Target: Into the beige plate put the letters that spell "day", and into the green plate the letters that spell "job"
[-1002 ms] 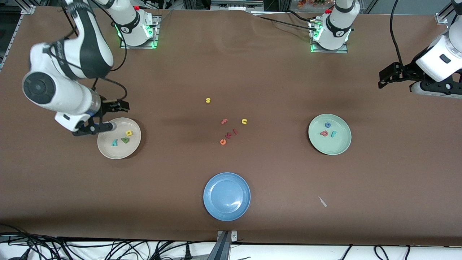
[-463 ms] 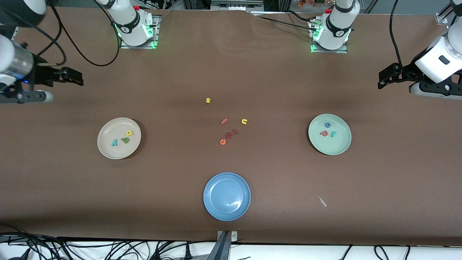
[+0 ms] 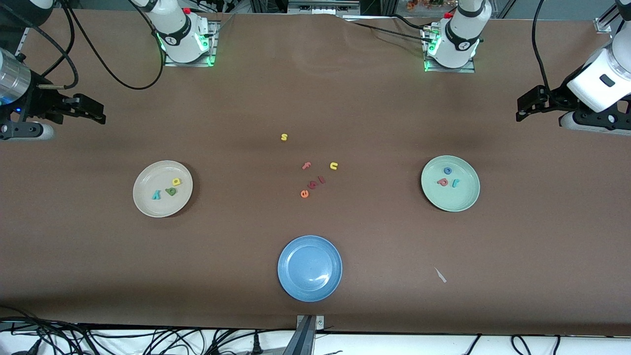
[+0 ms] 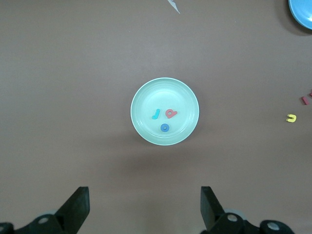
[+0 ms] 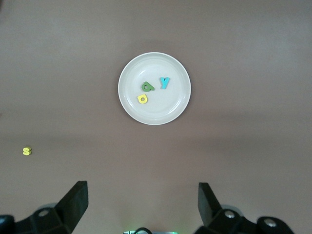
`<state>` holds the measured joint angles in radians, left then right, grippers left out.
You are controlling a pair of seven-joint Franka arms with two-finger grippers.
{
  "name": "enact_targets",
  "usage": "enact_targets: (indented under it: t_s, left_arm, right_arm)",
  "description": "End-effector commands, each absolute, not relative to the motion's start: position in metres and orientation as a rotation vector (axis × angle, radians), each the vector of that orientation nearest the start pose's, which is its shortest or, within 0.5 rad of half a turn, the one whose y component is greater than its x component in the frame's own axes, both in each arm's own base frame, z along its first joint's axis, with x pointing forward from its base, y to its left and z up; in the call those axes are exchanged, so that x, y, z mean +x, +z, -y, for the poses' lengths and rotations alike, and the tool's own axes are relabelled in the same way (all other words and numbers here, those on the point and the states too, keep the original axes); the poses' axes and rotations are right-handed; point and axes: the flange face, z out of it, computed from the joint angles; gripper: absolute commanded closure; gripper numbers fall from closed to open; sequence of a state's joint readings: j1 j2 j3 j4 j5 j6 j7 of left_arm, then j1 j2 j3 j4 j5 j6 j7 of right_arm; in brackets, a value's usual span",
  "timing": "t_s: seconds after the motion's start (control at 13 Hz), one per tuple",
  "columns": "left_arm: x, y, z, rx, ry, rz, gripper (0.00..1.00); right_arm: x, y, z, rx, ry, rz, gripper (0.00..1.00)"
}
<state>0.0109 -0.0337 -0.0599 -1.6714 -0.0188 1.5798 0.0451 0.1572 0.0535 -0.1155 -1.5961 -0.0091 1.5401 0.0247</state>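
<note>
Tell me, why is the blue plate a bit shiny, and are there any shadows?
Front view: the blue plate catches soft overhead glare, and the beige plate casts a thin dark shadow at its rim. Left wrist view: a faint shadow smudge lies on the table beside the green plate. Right wrist view: even light, letters sharp.

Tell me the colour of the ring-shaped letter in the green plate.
Blue. The "o" shows best in the left wrist view.

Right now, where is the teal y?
In the beige plate toward the right arm's end of the table, the teal y lies beside the green a.
</note>
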Motion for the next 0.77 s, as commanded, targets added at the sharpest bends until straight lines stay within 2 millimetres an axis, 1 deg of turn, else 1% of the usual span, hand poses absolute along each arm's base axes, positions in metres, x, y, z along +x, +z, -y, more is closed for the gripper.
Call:
enact_targets:
  t_s: [0.0,0.23,0.39,0.46,0.69]
  left_arm:
    - [0.545,0.601,0.032,-3.170,0.083,-0.140,0.00]
    - [0.545,0.604,0.033,-3.171,0.078,-0.145,0.00]
    - [0.546,0.604,0.028,-3.170,0.078,-0.142,0.00]
    - [0.546,0.602,0.026,-3.172,0.083,-0.137,0.00]
    - [0.547,0.600,0.030,-3.170,0.085,-0.135,0.00]
  right_arm:
    - [0.556,0.583,-0.022,-3.133,0.140,0.016,0.00]
    - [0.556,0.586,-0.019,-3.134,0.130,0.011,0.00]
    - [0.556,0.586,-0.018,-3.134,0.130,0.007,0.00]
    - [0.556,0.586,-0.013,-3.134,0.130,-0.005,0.00]
    - [0.556,0.586,-0.012,-3.134,0.130,-0.010,0.00]
